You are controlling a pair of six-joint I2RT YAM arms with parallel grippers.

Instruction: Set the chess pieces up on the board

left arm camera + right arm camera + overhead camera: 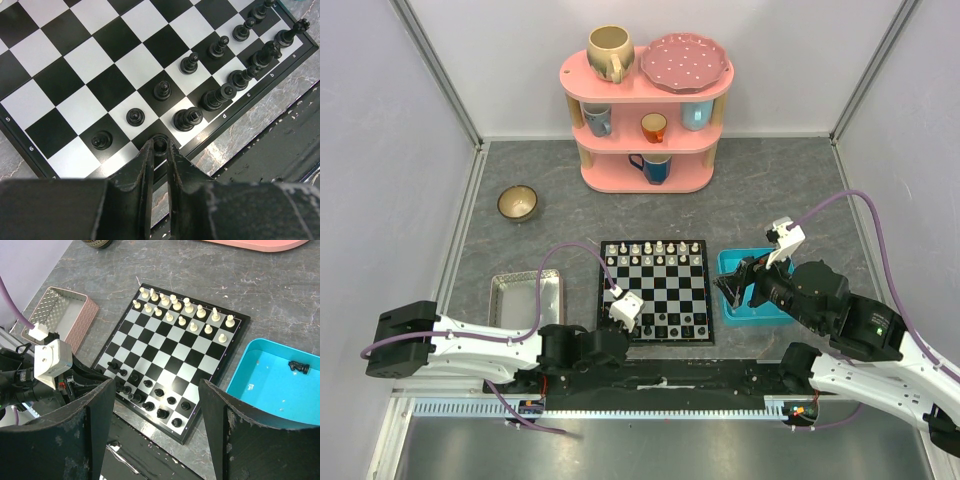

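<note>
The board (655,285) lies at the table's middle. Cream-white chess pieces (182,312) fill its two far rows. Black chess pieces (150,395) stand in its two near rows. My left gripper (160,146) is low over the board's near left corner, its narrow jaws closed against one black piece (160,143) that stands on a dark edge square. My right gripper (155,405) hangs open and empty above the blue tray (270,390), right of the board. One black piece (298,367) lies in that tray.
A pink-rimmed grey tray (525,298) sits left of the board. A brown bowl (517,203) is at the back left. A pink shelf (645,130) with cups, a mug and a plate stands at the back. Purple cables loop over both arms.
</note>
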